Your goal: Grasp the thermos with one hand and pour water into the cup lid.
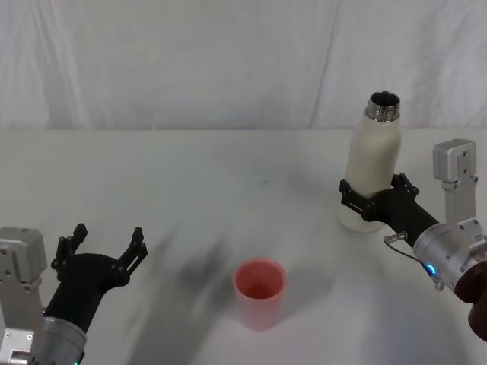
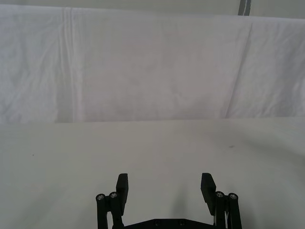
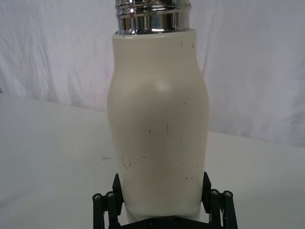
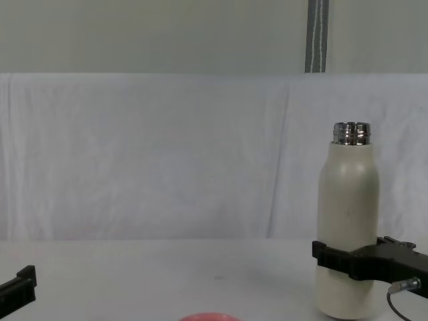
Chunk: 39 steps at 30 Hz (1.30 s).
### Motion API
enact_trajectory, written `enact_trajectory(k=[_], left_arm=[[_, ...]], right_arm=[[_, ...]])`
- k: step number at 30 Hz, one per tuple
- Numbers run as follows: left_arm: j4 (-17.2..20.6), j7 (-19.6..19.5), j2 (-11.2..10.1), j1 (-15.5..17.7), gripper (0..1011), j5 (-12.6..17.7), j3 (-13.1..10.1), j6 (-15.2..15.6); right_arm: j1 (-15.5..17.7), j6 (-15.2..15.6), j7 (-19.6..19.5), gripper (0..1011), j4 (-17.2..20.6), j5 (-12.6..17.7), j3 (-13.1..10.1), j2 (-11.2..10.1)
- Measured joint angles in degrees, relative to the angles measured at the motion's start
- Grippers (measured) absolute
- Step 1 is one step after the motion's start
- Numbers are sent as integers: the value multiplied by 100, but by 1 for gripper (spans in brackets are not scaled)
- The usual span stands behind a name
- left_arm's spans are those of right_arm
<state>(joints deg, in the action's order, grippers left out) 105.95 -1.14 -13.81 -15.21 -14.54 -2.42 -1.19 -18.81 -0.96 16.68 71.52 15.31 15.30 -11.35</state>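
Observation:
The cream-white thermos (image 1: 373, 163) stands upright at the table's right, its open steel neck on top; it also rises in the chest view (image 4: 346, 227). My right gripper (image 1: 373, 199) clasps its lower body, one black finger pressed on each side (image 3: 161, 191). The pink cup lid (image 1: 259, 281) stands mouth up near the table's front centre, left of the thermos and apart from it; its rim (image 4: 204, 317) peeks in at the chest view's bottom edge. My left gripper (image 1: 106, 242) hovers open at the front left, nothing between its fingers (image 2: 164, 186).
A white cloth-covered table (image 1: 190, 182) reaches back to a white draped backdrop (image 1: 228, 61). Bare surface lies between the cup lid and the thermos and around the left gripper.

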Motion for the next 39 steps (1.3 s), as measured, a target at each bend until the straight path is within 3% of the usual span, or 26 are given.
enact_trajectory(k=[39], left_arm=[[0,0,0,0,1001,0,0,0]], right_arm=[[97,13,-21,951,56,-94,-41,1]])
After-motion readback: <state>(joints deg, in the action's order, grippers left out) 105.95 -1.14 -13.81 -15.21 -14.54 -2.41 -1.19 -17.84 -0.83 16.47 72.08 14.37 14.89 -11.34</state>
